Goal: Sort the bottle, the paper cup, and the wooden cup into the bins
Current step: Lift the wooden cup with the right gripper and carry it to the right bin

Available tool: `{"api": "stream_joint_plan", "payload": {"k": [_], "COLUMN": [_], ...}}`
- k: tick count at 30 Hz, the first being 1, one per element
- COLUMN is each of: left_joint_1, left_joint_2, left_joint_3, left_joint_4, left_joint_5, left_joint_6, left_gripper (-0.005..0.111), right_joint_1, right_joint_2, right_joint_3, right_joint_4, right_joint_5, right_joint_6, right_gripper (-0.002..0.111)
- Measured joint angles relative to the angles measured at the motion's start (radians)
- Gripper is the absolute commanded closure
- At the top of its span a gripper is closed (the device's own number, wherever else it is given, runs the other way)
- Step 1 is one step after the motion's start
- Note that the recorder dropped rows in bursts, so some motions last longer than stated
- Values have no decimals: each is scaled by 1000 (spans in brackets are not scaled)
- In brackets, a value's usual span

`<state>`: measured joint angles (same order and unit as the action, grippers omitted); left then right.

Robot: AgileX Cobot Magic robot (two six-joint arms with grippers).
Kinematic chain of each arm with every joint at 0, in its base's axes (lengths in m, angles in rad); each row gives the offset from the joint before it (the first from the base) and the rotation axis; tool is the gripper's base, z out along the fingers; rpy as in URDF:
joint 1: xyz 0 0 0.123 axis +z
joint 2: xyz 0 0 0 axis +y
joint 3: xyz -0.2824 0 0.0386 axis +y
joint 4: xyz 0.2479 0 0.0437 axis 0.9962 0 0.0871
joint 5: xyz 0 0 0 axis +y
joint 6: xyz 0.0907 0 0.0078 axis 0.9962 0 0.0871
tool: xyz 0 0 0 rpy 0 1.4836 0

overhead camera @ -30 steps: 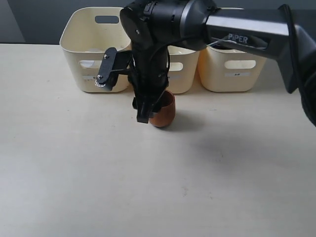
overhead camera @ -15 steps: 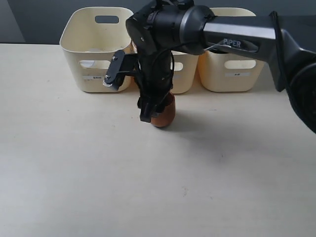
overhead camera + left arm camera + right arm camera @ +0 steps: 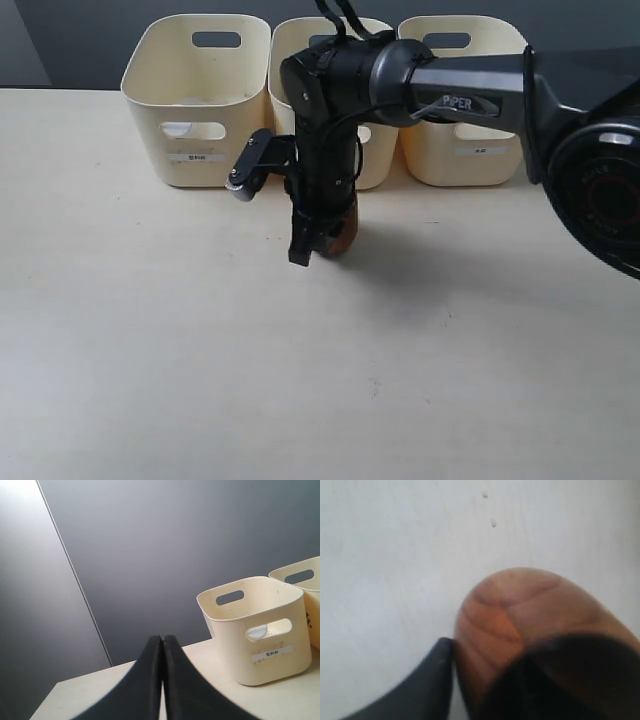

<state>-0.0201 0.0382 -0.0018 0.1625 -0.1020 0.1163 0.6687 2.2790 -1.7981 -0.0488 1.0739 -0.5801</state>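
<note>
Right gripper (image 3: 312,240) is down over the wooden cup (image 3: 338,232) on the worktop (image 3: 150,340) before the bins (image 3: 196,90); jaws straddle it, seemingly closed on it, left jaws pressed shut.

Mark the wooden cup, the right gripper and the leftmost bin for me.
wooden cup (image 3: 510,615): right wrist view, on its rounded side.
right gripper (image 3: 312,240): exterior view, between its fingertips at the cup.
leftmost bin (image 3: 196,110): exterior view, on its front wall.

Wooden cup (image 3: 340,232): small, round, red-brown, standing on counter just in front of middle bin. Bins (image 3: 197,100): three cream tubs in row, side by side.
</note>
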Motion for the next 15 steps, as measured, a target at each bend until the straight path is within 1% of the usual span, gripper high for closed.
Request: {"api": "stream_joint_plan", "payload": {"k": [6, 15], "left_joint_1": [0, 0], "left_joint_2": [0, 0], "left_joint_3": [0, 0], "left_joint_4": [0, 0], "left_joint_5": [0, 0], "left_joint_6": [0, 0], "left_gripper": [107, 107], "right_joint_1": [0, 0], "right_joint_2": [0, -31], "right_joint_3": [0, 0], "right_joint_4": [-16, -28], "right_joint_5": [-4, 22], "right_joint_6": [-25, -30], "right_gripper": [109, 109]}}
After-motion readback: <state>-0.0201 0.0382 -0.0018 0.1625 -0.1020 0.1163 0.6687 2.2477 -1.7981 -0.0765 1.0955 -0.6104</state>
